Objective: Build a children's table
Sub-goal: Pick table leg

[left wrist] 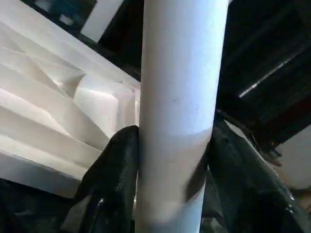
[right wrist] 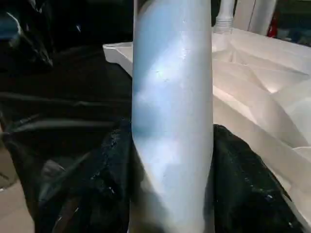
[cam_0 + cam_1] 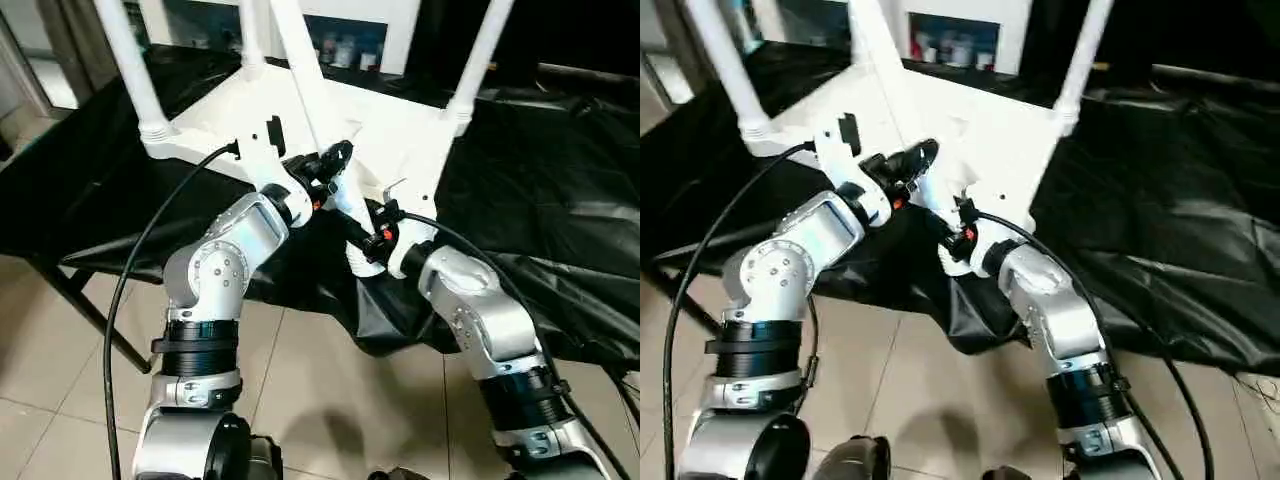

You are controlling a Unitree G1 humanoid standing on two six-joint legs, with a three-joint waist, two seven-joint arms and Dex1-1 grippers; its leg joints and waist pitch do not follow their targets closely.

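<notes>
Item: fourth leg (image 3: 318, 118), centre frame, clamped by your left gripper (image 1: 170, 160) and right gripper (image 2: 170, 160) over the upturned tabletop (image 3: 395, 130) on the black-draped bench (image 3: 560, 200); risk: a tilted entry could jam it in the socket.

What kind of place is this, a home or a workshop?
Probably an indoor workroom or lab: a tiled floor, a work table under a black sheet, and at the back a white cabinet with small bottles behind glass.

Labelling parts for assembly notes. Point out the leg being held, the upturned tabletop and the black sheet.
held leg (image 1: 177, 97), left wrist view, mid shaft above the fingers.
tabletop (image 3: 380, 125), left eye view, ribbed underside.
black sheet (image 3: 560, 190), left eye view, open area right of the tabletop.
</notes>
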